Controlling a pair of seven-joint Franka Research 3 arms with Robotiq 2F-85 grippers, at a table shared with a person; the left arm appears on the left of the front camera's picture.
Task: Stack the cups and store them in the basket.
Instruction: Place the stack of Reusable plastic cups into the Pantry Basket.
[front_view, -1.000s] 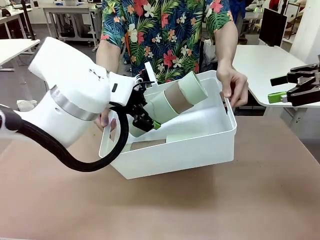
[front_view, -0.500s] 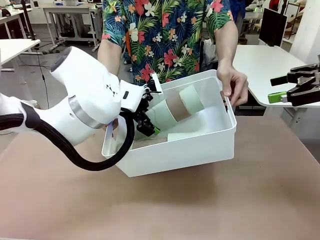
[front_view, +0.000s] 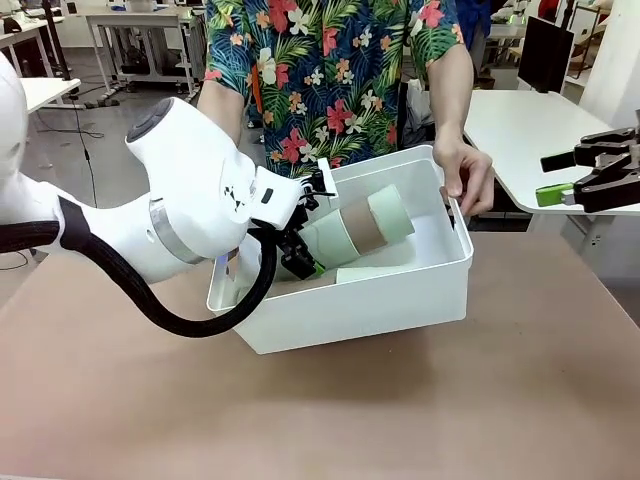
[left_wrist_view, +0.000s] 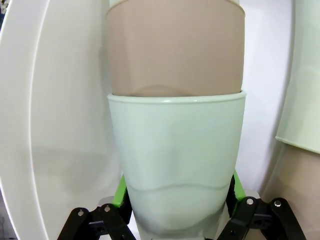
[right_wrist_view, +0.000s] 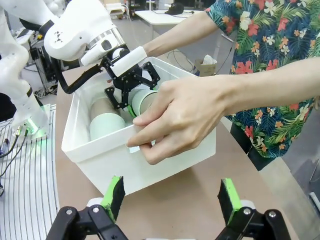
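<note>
On the brown tabletop (front_view: 420, 400), the large white rectangular plastic basket (front_view: 380, 300) sits tilted near the far edge, a person's hand (front_view: 465, 175) holding its right rim; the left gripper (front_view: 300, 252) pinches the stacked matte mint-and-tan cups (front_view: 360, 228) inside it. Storing looks under way; next comes lowering and releasing; the right gripper (right_wrist_view: 170, 197) hangs spread.

We see the basket (front_view: 400, 300) as white plastic, smooth with a soft sheen, its rolled rim catching light at two o'clock in the front view. The stack of cups (front_view: 360, 228) looks matte: the mint cup (left_wrist_view: 176, 165) has an even, unglossy skin, and the tan cup (left_wrist_view: 175, 47) above it, toward twelve o'clock in the left wrist view, is equally dull. The left gripper (front_view: 300, 255) is black hard plastic or metal with rubbery green pads (left_wrist_view: 120, 192). The tabletop (front_view: 450, 400) reads as smooth, matte brown laminate. The person's shirt (front_view: 330, 60) is printed cloth.
</note>
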